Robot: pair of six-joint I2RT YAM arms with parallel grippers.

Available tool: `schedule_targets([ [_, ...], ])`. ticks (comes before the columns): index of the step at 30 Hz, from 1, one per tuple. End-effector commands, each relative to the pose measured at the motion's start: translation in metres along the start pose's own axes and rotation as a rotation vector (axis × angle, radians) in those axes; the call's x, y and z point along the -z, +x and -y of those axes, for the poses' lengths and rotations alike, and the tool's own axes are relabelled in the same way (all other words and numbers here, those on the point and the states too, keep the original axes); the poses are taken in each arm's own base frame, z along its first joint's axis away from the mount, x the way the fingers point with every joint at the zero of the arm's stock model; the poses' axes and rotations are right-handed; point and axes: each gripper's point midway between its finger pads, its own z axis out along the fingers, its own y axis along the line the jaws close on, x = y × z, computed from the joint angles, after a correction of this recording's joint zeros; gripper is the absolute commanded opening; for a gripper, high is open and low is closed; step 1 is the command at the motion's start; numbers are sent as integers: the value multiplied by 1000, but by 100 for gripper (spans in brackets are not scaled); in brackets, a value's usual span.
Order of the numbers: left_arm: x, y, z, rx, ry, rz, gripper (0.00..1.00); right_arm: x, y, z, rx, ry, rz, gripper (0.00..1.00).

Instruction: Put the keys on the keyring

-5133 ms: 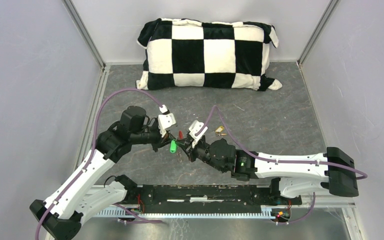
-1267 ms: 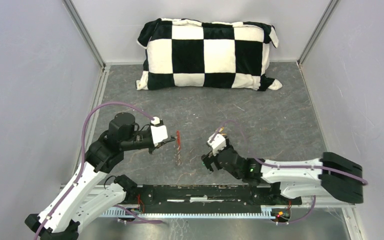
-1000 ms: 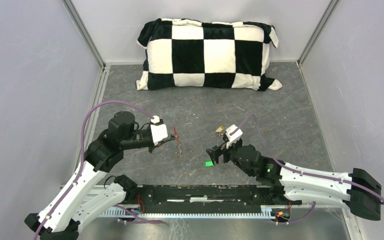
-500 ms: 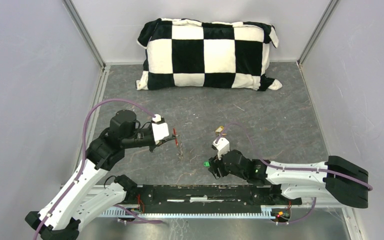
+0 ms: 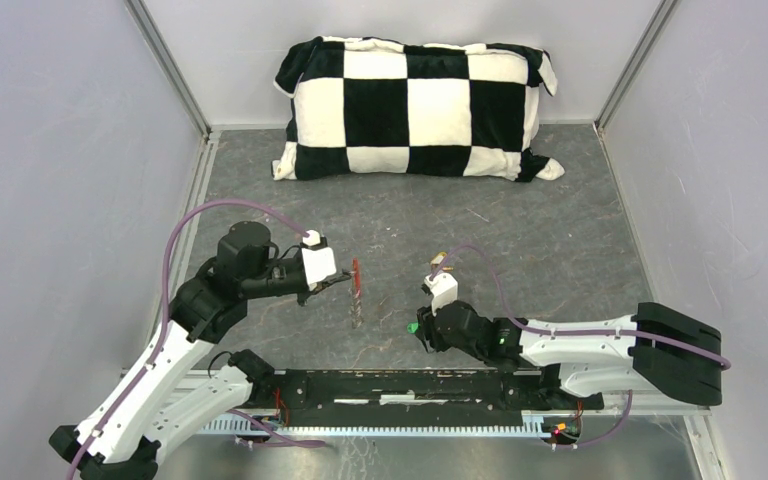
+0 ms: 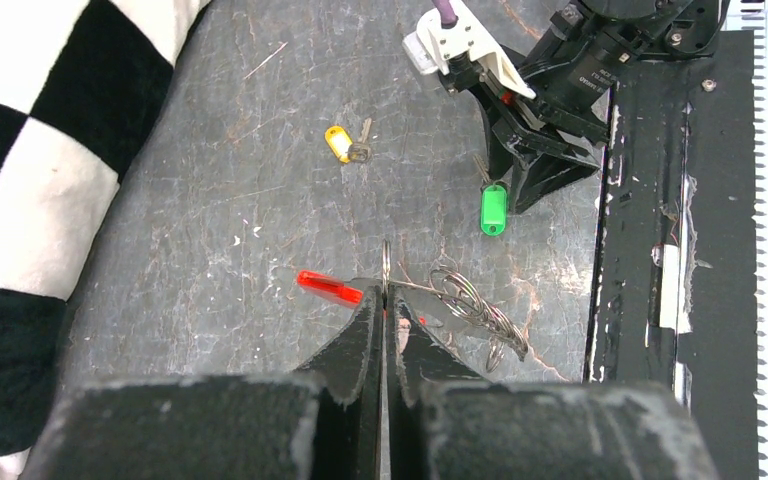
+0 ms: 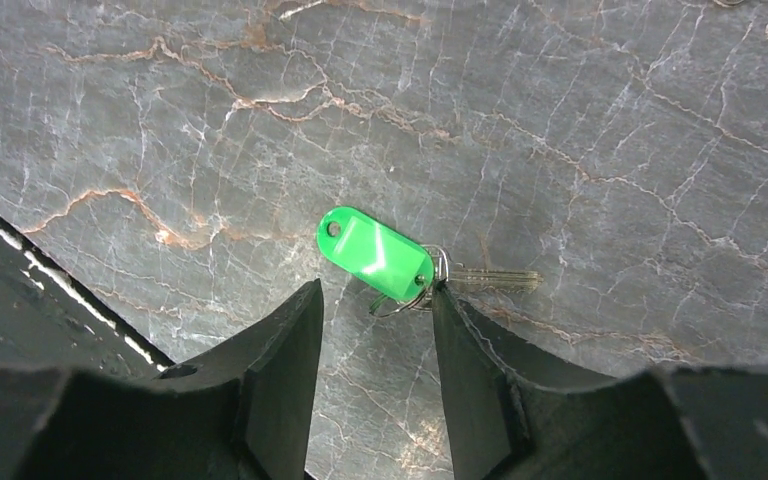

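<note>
While clamped in the tight-shut left gripper [image 6: 384, 298], shows edge-on as a thin silver keyring [image 6: 385, 260], with red tag [image 6: 328, 288] jutting to one side and looped chain links [image 6: 470, 305] trailing to the other. Lies flat on the table [image 7: 610, 120] just ahead of the right gripper [image 7: 375, 300], about half open and grasping nothing: green key [image 7: 375, 255], glossy oblong head, holed at one end, small ring and silver blade at the other. Rests farther back, well apart: yellow key [image 6: 345, 143], head and blade tiny.
</note>
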Motion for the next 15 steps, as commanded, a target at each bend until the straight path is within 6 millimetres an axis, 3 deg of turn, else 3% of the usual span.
schedule_targets([
  [1, 8, -21, -3, -5, -24, 52, 2, -2, -22, -11, -41, 6, 59, 49],
  [15, 10, -23, 0, 3, -14, 59, 2, -9, -22, -7, -6, 78, 54, 35],
])
